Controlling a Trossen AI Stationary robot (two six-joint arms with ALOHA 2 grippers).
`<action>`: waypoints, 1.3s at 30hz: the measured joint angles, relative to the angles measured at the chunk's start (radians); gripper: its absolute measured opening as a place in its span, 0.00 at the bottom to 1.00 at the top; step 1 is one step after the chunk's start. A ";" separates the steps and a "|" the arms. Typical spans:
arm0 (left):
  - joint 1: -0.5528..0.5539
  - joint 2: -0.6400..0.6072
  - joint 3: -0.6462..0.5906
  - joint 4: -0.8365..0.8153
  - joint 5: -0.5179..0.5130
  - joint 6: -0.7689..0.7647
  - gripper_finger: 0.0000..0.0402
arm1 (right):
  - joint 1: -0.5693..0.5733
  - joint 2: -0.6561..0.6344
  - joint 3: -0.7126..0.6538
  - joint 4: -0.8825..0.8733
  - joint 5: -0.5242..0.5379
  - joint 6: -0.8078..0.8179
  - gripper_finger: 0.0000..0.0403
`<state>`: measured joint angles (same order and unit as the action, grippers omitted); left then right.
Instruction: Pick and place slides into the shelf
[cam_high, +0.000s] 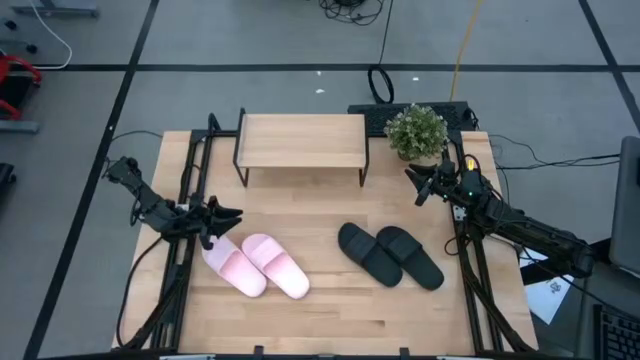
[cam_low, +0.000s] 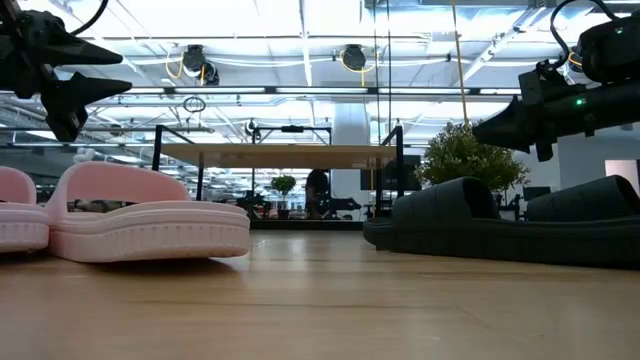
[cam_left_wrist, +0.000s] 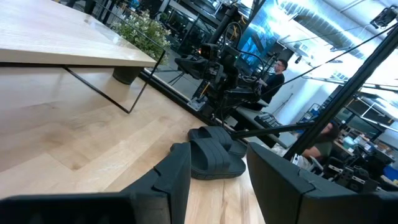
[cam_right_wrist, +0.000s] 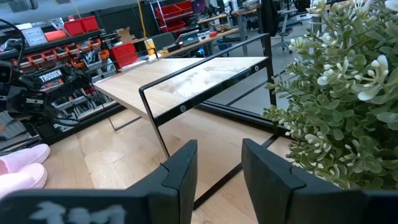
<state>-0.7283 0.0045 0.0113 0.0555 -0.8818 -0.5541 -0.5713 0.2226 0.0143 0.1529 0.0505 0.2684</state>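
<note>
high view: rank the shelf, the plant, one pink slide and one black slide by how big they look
1. shelf, clearly largest.
2. plant, slightly larger in footprint than one slide.
3. pink slide and black slide: look about alike, no ranking between them.

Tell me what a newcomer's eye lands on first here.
Two pairs of slides on the table: the pale pink pair toward the left, the black pair toward the right. Behind them stands the empty shelf, a potted plant at its right end.

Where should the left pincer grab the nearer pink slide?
Judging from the high view, the left pincer should come from above and pinch the wide strap of the nearer pink slide; the strap arches above the flat sole, leaving a gap for one finger.
</note>
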 joint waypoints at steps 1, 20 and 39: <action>0.000 0.000 0.000 0.000 0.000 0.000 0.38 | 0.000 0.000 0.000 0.000 0.000 0.000 0.29; 0.000 0.000 0.000 0.000 -0.030 0.031 0.38 | 0.005 0.000 0.000 0.063 -0.003 0.176 0.29; 0.000 0.000 0.000 0.498 -0.049 0.150 0.38 | 0.018 0.000 0.011 1.011 -0.123 0.593 0.29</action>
<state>-0.7280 0.0047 0.0113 0.5535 -0.9312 -0.4039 -0.5531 0.2227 0.0257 1.1644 -0.0725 0.8610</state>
